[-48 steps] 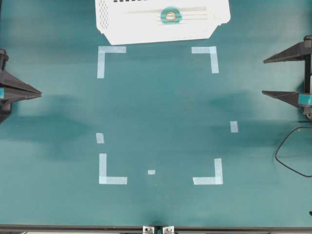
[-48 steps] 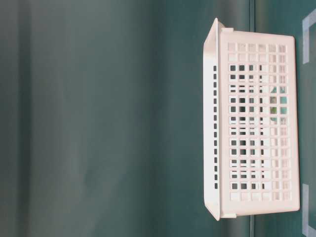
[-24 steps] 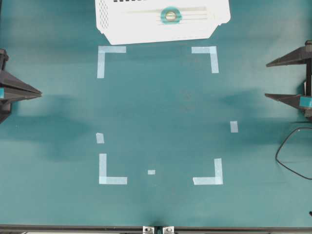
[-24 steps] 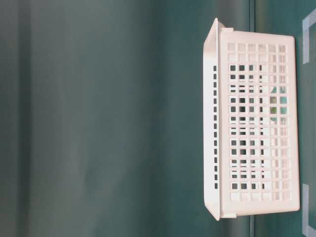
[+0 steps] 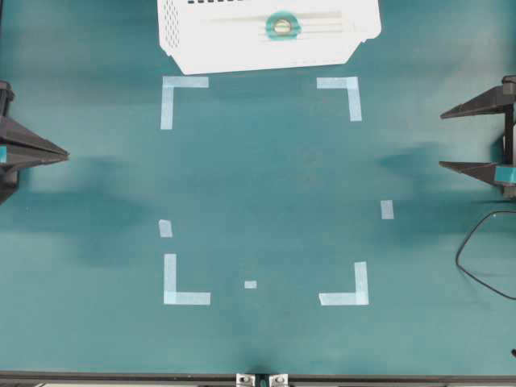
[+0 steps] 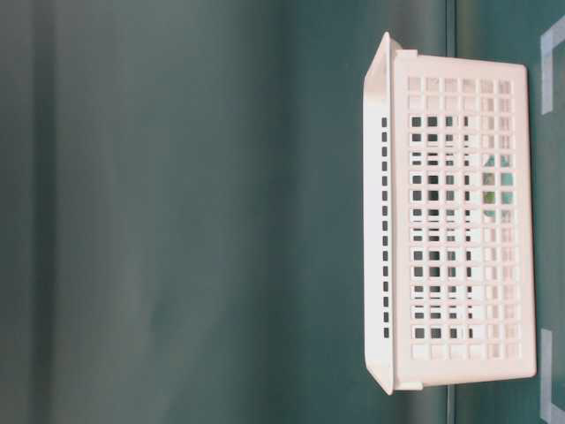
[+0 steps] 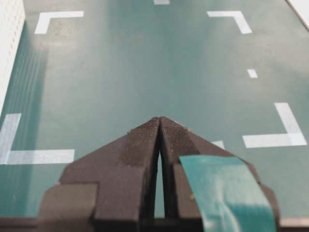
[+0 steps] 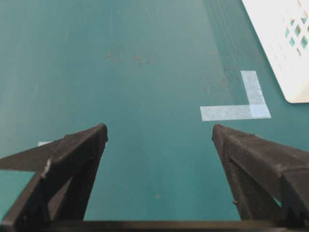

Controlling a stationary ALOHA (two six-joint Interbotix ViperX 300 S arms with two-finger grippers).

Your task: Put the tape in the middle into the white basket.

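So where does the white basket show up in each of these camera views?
Overhead: white basket at top centre, the tape inside.
Table-level: fills the right half, seen side-on.
Left wrist: a sliver of its wall at the top left edge.
Right wrist: one corner at top right.
Shared landmark: the pale corner mark beside it.

The table [image 5: 266, 185] is a deep, even teal, marked with pale blue tape corners [image 5: 173, 97] and a few small pale blue scraps [image 5: 387, 210]. At the upper middle of the overhead frame the white basket [image 5: 242, 52] shows a lattice of small square holes along its side and a ribbed floor; the tape [image 5: 282, 26] inside it is mint teal around a pale core. Both grippers are matte black: the left gripper [image 7: 160, 121] carries a teal tape patch, the right gripper [image 8: 159, 133] another at the frame's right edge. A black cable [image 5: 476, 258] curls at the right edge.
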